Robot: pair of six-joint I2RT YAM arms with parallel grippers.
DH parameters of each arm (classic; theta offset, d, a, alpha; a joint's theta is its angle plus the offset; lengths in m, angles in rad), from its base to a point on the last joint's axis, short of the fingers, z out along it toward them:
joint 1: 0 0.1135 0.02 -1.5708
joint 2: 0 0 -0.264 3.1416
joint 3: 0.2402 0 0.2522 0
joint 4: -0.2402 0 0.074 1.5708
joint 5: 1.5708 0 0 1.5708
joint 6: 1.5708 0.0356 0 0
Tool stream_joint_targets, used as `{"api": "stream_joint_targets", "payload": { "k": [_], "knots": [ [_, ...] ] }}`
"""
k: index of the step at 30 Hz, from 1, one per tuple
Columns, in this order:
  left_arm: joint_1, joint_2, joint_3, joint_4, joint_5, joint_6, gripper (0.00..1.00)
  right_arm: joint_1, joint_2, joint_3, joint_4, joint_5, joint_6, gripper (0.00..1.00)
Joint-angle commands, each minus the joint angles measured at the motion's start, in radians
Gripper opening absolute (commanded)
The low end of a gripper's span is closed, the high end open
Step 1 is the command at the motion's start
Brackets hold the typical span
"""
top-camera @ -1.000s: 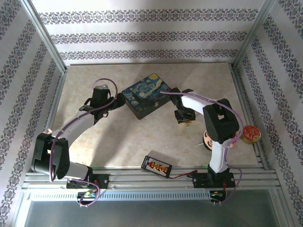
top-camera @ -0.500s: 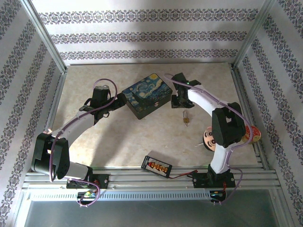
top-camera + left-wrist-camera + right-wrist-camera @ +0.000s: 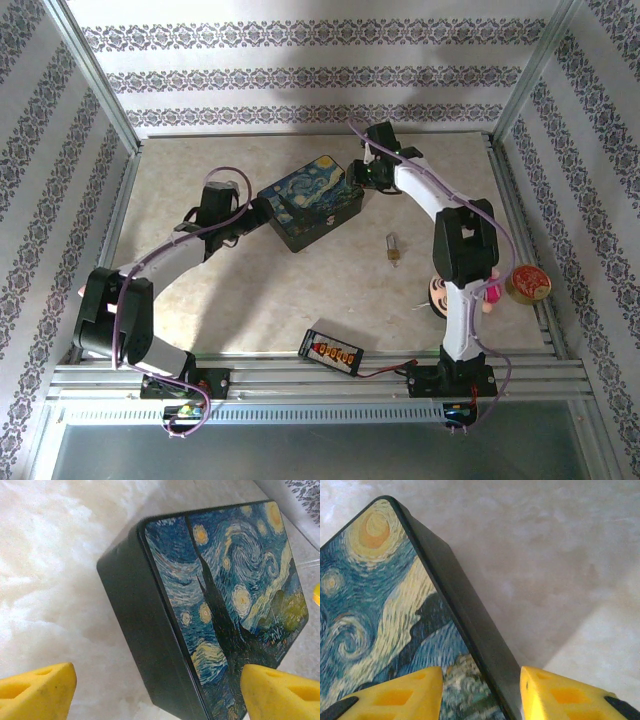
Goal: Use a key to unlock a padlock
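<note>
Lying on bare table (image 3: 250, 300) — padlock (image 3: 394, 249), unheld.

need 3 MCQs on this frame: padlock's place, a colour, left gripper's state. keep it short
1. The padlock lies: A) on the table, apart from the box; B) on the box's lid; C) leaning on the box's wall.
2. The left gripper's fingers are: A) black; B) yellow; C) red.
3. Its jaws stand: A) shut on nothing; B) clamped on the padlock; C) wide open, facing the box.
Answers: A, the top view shows bare table all round it; B, the left wrist view shows them yellow; C, the fingers sit far apart.
</note>
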Motion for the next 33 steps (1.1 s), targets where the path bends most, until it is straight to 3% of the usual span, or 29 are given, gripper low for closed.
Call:
{"api": "stream_joint_targets", "payload": {
  "k": [1,11,19,33],
  "knots": [
    [-0.011,0.037,0.011,0.054,0.046,-0.026,0.84,-0.009,0.038,0.035,-0.004,-0.052,0.012,0.43],
    [-0.013,0.134,0.067,0.086,0.105,-0.027,0.64,0.010,-0.081,-0.167,0.091,-0.064,0.078,0.33],
    [-0.013,0.227,0.146,0.121,0.163,-0.043,0.57,0.072,-0.239,-0.363,0.156,-0.002,0.178,0.33],
    [-0.013,0.293,0.214,0.139,0.179,-0.048,0.58,0.155,-0.379,-0.555,0.241,0.101,0.314,0.35]
  ]
}}
